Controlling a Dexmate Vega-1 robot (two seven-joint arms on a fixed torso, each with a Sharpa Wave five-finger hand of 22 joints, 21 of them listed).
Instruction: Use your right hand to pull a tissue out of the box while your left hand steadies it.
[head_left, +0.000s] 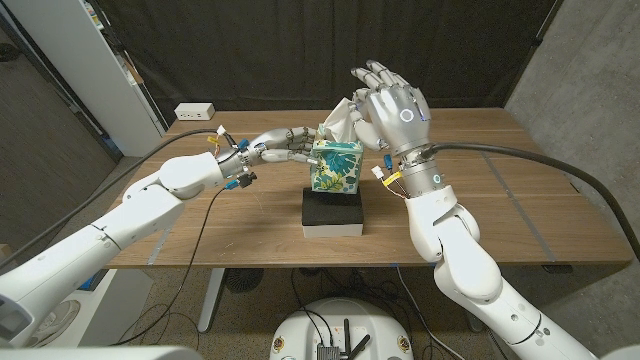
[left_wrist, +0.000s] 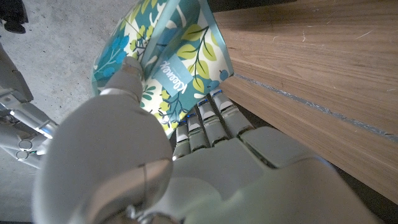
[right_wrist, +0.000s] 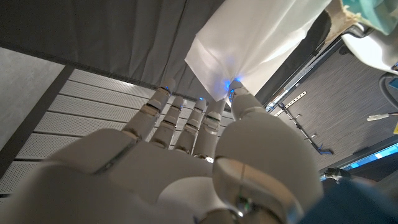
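A: Why's the left robot hand (head_left: 283, 143) wrapped on the tissue box (head_left: 336, 165)?

B: Prob. to keep it down on that black block (head_left: 333, 212), mid-tabletop (head_left: 520, 190), while the tissue (head_left: 338, 118) gets tugged.

A: And the right robot hand (head_left: 385, 105)?

B: Above the box, w/ the tissue pinched, its lower end at the box top. Wrist cam shows thumb & fingertips (right_wrist: 217, 106) clamped on the sheet's corner; overhead doesn't. Left wrist cam shows fingers (left_wrist: 208, 118) pressed on the box's side.

The left hand (left_wrist: 186, 168) grips the floral tissue box (left_wrist: 168, 56), fingers (left_wrist: 208, 118) against its side, above the wooden table (left_wrist: 311, 68).
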